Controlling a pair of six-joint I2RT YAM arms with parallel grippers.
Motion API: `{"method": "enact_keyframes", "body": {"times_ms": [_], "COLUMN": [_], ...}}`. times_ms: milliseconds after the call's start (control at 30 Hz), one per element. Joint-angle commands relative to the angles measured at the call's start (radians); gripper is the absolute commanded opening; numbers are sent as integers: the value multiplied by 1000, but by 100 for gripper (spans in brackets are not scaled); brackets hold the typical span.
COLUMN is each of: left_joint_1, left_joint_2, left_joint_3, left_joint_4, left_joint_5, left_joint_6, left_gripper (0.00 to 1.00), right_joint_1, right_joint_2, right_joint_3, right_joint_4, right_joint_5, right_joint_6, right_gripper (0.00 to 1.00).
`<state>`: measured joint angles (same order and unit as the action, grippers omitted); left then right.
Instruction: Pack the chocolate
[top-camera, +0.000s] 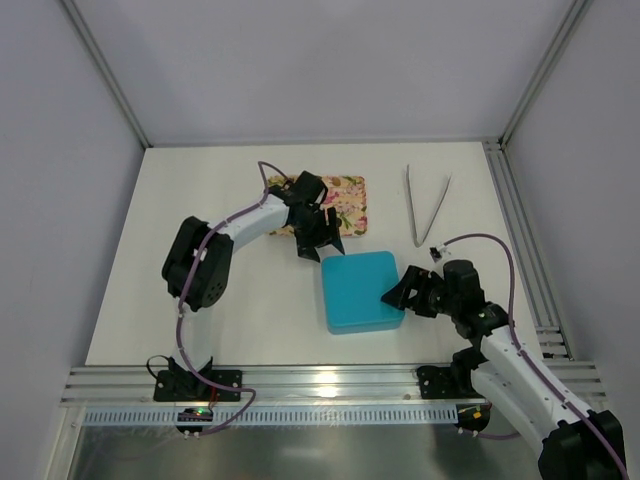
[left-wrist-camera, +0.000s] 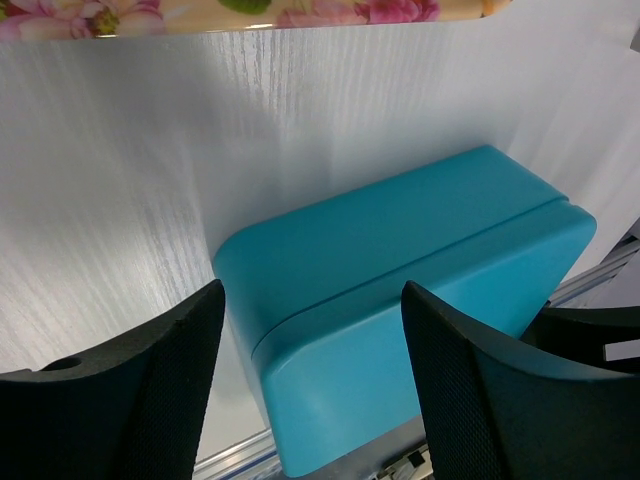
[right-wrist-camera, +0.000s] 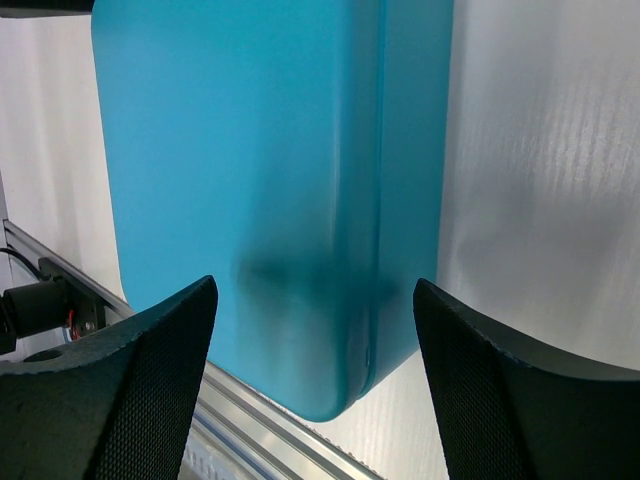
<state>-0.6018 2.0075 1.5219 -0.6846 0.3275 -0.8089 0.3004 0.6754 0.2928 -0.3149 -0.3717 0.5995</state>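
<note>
One box (top-camera: 360, 291), one tray (top-camera: 348, 203), probably one tweezers (top-camera: 420, 236)

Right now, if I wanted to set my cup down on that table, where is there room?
The far-left corner of the table, left of the flowered tray, is bare, as is the near patch between the left arm and the teal box. It is crowded mid-table, where the left gripper and right gripper are at the box, and by the tweezers.

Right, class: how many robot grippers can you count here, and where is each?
2. The left gripper is by the teal box's far-left corner, near the flowered tray; the right gripper is at the box's right edge. None seems hidden.
</note>
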Motion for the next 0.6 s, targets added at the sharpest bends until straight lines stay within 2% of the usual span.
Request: {"method": "enact_keyframes", "body": {"times_ms": [0,267,567], "left_joint_1": [-12,-13,37], "left_joint_2": [-13,-23,-55], "left_joint_3": [1,-9,30], "left_joint_4": [17,19,17], "left_joint_5": [19,8,10], "left_joint_6": [-9,-6,33], "left_gripper": [69,70,81], "right_joint_1": [6,6,6], "right_joint_2": [16,50,92], "right_joint_3": [5,5,-49], "right_joint_4": [79,100,158], "right_joint_5": [5,20,22], "right_joint_6": [23,31,63], "right_gripper": [80,80,68]}}
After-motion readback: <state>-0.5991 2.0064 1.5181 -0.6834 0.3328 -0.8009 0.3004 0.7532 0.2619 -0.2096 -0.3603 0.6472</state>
